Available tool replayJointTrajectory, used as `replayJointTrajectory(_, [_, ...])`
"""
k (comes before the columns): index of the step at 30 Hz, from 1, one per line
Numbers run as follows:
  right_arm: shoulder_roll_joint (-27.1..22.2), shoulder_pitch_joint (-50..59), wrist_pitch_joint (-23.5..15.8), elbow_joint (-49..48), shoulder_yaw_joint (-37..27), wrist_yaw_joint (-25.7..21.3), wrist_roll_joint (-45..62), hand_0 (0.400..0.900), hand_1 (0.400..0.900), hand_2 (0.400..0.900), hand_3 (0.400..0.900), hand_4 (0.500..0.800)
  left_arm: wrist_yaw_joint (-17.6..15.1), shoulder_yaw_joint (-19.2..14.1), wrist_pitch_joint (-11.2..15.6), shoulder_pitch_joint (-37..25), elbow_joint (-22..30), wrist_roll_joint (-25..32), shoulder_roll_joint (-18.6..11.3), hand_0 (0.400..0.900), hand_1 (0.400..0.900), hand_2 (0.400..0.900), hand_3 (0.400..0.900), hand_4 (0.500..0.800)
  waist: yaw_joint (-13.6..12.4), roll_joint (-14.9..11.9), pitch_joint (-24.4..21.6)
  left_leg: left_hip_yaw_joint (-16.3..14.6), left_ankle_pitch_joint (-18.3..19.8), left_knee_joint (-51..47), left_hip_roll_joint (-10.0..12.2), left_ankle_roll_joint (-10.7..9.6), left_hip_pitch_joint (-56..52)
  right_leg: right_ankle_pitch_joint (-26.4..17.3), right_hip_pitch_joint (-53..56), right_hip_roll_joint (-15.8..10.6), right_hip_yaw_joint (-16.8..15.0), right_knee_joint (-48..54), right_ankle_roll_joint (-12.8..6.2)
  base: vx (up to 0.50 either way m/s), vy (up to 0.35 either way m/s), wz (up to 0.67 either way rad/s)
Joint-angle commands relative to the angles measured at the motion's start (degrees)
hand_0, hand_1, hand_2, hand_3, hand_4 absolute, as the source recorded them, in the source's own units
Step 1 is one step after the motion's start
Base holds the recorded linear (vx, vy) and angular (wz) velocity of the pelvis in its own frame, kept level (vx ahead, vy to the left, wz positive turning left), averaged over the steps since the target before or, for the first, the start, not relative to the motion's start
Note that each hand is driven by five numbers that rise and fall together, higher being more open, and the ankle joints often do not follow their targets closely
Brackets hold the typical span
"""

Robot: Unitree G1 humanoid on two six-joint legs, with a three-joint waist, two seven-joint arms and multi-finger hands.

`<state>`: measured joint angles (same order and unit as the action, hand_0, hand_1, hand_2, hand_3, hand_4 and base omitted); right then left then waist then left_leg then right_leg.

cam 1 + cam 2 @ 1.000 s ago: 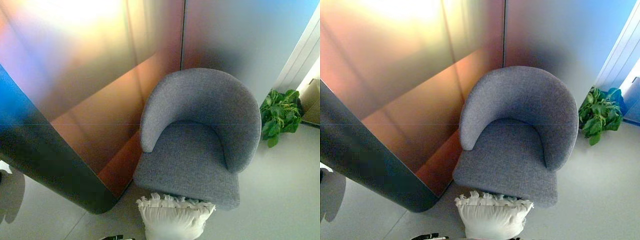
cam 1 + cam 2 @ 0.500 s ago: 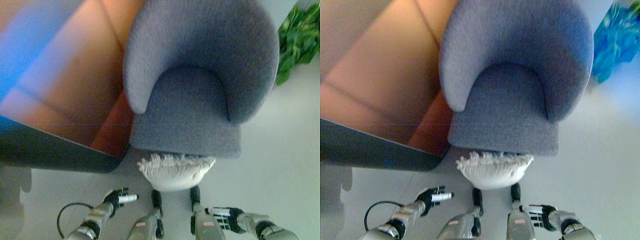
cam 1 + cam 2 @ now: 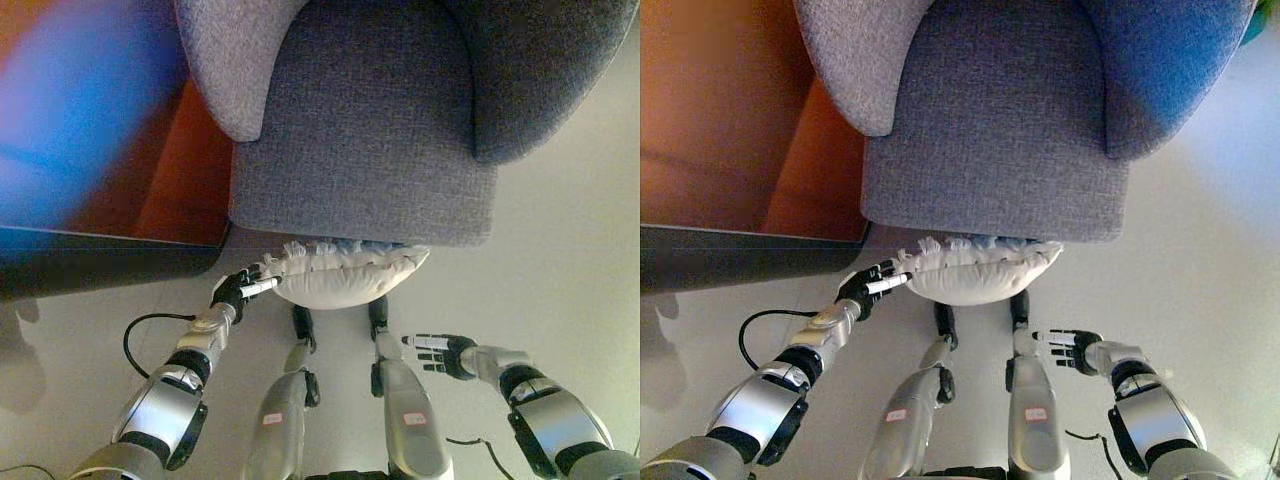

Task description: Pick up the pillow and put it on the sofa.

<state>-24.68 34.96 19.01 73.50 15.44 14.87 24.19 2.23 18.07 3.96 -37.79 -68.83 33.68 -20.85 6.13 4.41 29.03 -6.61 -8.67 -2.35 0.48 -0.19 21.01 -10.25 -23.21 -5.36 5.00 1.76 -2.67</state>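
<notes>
Grey, coarse-woven fabric covers the rounded tub sofa filling the upper centre of the frame. Below its front edge, on the pale smooth floor, lies a white frilled pillow, long axis running left to right. The left hand, fingers extended, touches the pillow's left end. The right hand, lower right, is spread open and holds nothing, apart from the pillow.

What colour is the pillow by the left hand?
White, with a frilled edge; the pillow shows best in the right eye view, beside the left hand.
</notes>
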Motion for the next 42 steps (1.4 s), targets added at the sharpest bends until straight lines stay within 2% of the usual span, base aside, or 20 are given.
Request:
replayJointTrajectory(1, [-3.3,0.5,4.8,0.8,2.3,1.6,1.1,0.900,0.900,0.900,0.900,0.800,-1.5,-1.5,0.7,-3.2,-2.1,2.7,-4.5,0.900,0.900,0.900,0.900,0.800,0.4,-3.1,0.8,-0.1,5.5,10.9,-3.2,-3.2,7.4,2.7,-7.6,0.5,-3.3,-6.3,-3.04,0.00,0.000,0.00])
replayJointTrajectory(12, [-4.7,5.1,6.2,1.7,3.6,1.3,4.3,0.900,0.900,0.900,0.900,0.800,-2.3,-0.2,1.2,-8.7,0.1,5.4,-5.9,0.900,0.900,0.900,0.900,0.800,0.8,-2.4,0.8,-1.3,5.1,13.2,-2.1,-4.2,14.6,3.3,-14.9,0.7,-2.2,-9.2,-2.56,0.00,0.000,0.00])
replayJointTrajectory(20, [-5.7,9.4,7.3,1.6,4.5,0.0,6.8,0.900,0.900,0.900,0.900,0.800,-3.5,1.6,1.2,-14.3,1.4,7.4,-7.0,0.900,0.900,0.900,0.900,0.800,1.3,-2.1,0.8,-1.6,4.5,14.7,-1.2,-4.7,20.6,3.5,-20.5,1.3,-2.6,-10.9,-2.51,-0.01,0.000,-0.01])
replayJointTrajectory(33, [-5.1,14.6,6.2,1.0,4.4,-4.8,13.4,0.900,0.900,0.900,0.900,0.800,-5.2,4.6,0.1,-21.8,3.6,8.7,-8.0,0.900,0.900,0.900,0.900,0.800,1.6,-2.4,0.8,-0.1,5.5,18.8,0.1,-4.9,29.7,4.6,-28.8,1.5,-3.0,-14.4,-2.85,-0.03,-0.019,0.01])
replayJointTrajectory(38, [-4.9,16.5,6.6,1.0,4.5,-5.0,14.1,0.900,0.900,0.900,0.900,0.800,-4.3,5.1,0.0,-24.1,3.5,9.6,-8.2,0.900,0.900,0.900,0.900,0.800,1.7,-2.7,0.8,0.3,5.8,20.0,0.5,-5.1,32.1,4.8,-30.9,1.4,-3.1,-15.1,-2.99,-0.02,-0.015,0.00])
replayJointTrajectory(39, [-4.7,16.8,6.6,1.0,4.6,-5.2,14.4,0.900,0.900,0.900,0.900,0.800,-4.2,5.4,0.0,-24.6,3.7,9.9,-8.2,0.855,0.855,0.855,0.855,0.773,1.7,-2.7,0.8,0.3,5.9,20.1,0.6,-5.1,32.3,4.8,-31.2,1.3,-3.1,-15.2,-2.99,0.00,0.000,0.00])
replayJointTrajectory(40, [-4.6,16.9,6.6,1.0,4.7,-5.4,14.6,0.900,0.900,0.900,0.900,0.800,-4.0,5.6,0.5,-24.7,4.0,10.1,-8.1,0.400,0.400,0.400,0.400,0.500,1.7,-2.8,0.8,0.4,6.0,20.1,0.6,-5.1,32.4,4.8,-31.2,1.4,-3.2,-15.1,-3.00,0.00,0.000,0.00])
replayJointTrajectory(42, [-4.5,16.8,6.4,1.0,4.7,-5.6,14.8,0.900,0.900,0.900,0.900,0.800,-3.1,5.9,1.1,-24.8,4.6,10.5,-8.0,0.400,0.400,0.400,0.400,0.500,1.7,-2.9,0.8,0.4,6.1,19.9,0.5,-5.1,32.2,4.8,-31.1,1.4,-3.1,-14.9,-3.01,0.00,0.000,0.00])
